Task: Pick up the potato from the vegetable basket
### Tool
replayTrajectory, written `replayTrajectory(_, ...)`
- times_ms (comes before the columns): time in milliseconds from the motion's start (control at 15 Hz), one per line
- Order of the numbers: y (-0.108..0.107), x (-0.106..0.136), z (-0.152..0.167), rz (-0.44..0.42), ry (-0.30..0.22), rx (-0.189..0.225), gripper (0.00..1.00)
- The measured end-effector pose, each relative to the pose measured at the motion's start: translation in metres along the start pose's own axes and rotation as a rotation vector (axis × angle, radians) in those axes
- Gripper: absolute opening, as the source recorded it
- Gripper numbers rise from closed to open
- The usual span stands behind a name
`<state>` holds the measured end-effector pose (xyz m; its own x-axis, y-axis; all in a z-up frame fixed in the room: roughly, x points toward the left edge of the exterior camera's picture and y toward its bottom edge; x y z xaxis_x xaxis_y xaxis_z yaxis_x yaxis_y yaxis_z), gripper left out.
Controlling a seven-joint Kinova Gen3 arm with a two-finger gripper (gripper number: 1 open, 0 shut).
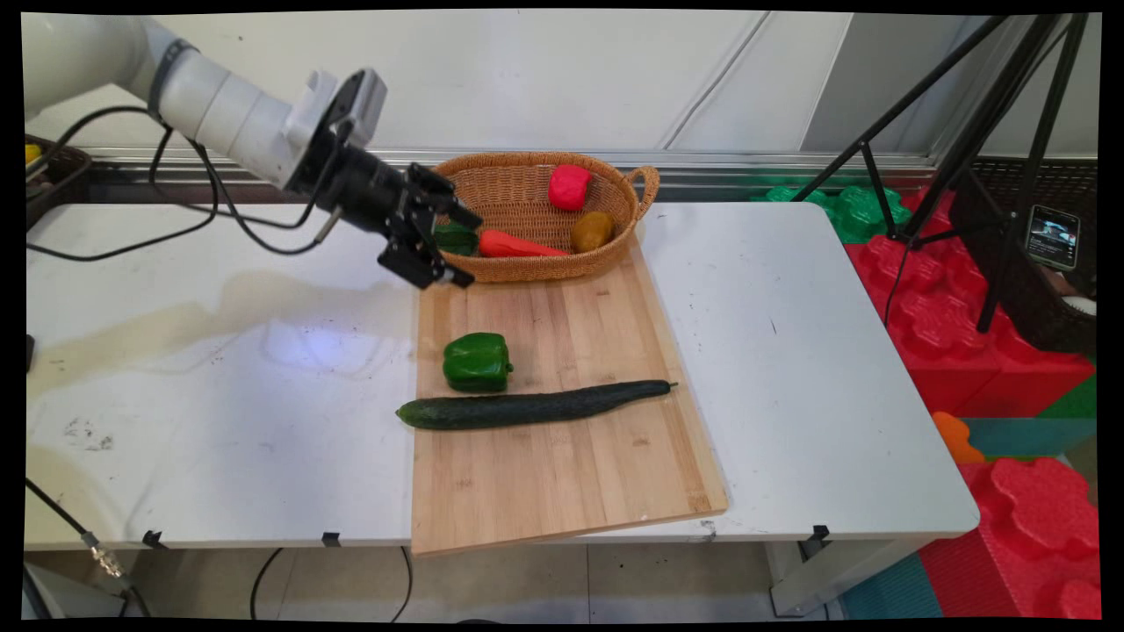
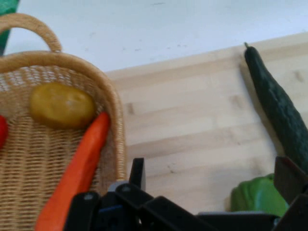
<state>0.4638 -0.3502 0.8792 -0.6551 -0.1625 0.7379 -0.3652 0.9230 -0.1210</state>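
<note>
Cucumber point(image 1: 536, 405) lengthwise across board point(image 1: 562, 474)

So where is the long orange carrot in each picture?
Main view: the carrot lies inside the basket at the back of the cutting board, just right of the gripper.
Hand view: the carrot is lower left, slanting up.
Shared landmark: the yellow potato beside it.

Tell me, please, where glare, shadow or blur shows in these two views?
Main view: glare washes the white table left of the cutting board; the cucumber stays crisp, with a thin shadow. Hand view: soft throughout, the gripper linkage blurred at the bottom edge.
</note>
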Motion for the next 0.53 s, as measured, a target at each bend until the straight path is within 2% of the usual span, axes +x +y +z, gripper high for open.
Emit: replayTrajectory(533,-0.048,0.011,-0.002,-0.016,0.036,0.057,1.0)
